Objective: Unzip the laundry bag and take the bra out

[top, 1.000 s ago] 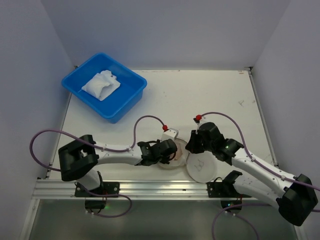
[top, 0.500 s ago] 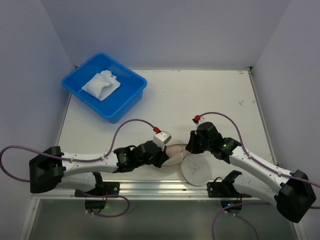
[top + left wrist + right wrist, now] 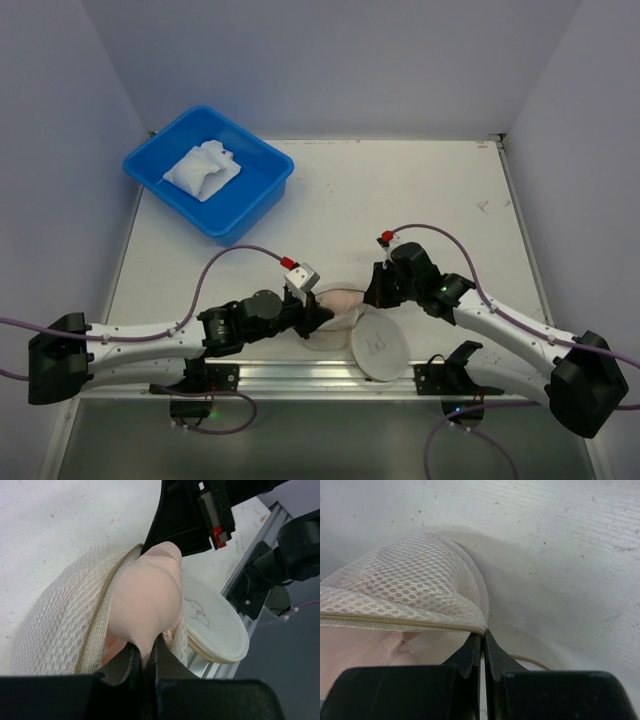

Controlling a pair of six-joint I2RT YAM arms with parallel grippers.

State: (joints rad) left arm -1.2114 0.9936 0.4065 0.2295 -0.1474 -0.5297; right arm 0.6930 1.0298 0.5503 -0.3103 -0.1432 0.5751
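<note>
So the laundry bag [image 3: 415, 580] is sitting near the front edge of the table [image 3: 420, 190], right between the two arms. It's lying unzipped, with its flat round face [image 3: 378, 347] flopping open toward the rail, and the little bra outline is showing on it. The left gripper [image 3: 145, 652] is clamping its fingers tight on a fold of the pale pink bra [image 3: 147, 595], which is bulging out of the opening past the zipper tape [image 3: 97, 630]. The right gripper [image 3: 483, 639] is pinching the bag's mesh rim right at the end of the zipper, with its jaws squeezed almost together on it. The two grippers are sitting just beside each other. Over at the far left corner, the blue tub [image 3: 255, 205] is holding a crumpled white cloth [image 3: 203, 170], well apart from all this.
</note>
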